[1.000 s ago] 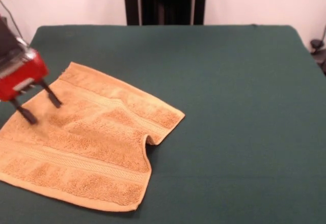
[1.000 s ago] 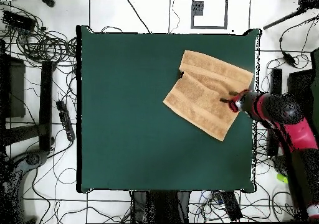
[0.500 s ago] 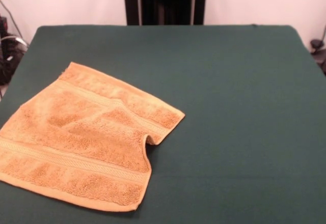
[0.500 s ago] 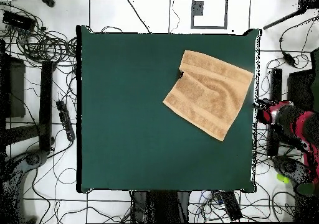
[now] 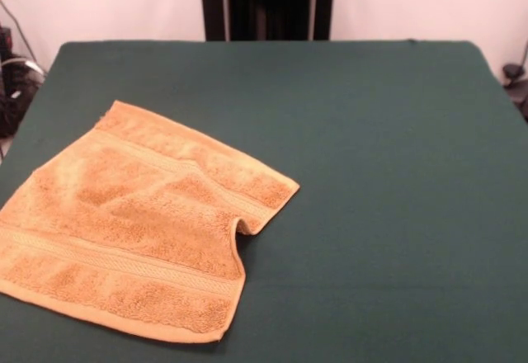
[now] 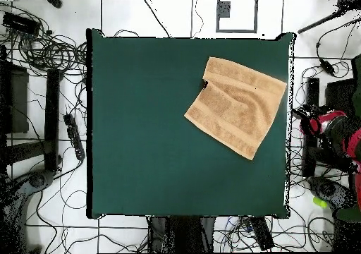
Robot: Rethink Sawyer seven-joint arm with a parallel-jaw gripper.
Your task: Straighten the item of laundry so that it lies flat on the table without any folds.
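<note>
Your towel (image 5: 136,223) lies at the lower left of the front view on the green worktop (image 5: 388,173), one edge tucked under. Your gripper (image 6: 310,122) sits off the worktop's right edge in the overhead view; whether it is open can't be told

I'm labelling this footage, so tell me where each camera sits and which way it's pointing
Front view: across the table, level-ish, facing the towel; no arm shows.
Overhead view: above, looking straight down; the red arm's end sits off the table's edge, its gripper not discernible.
Both show the towel and the green table, with the towel's notched edge.
</note>
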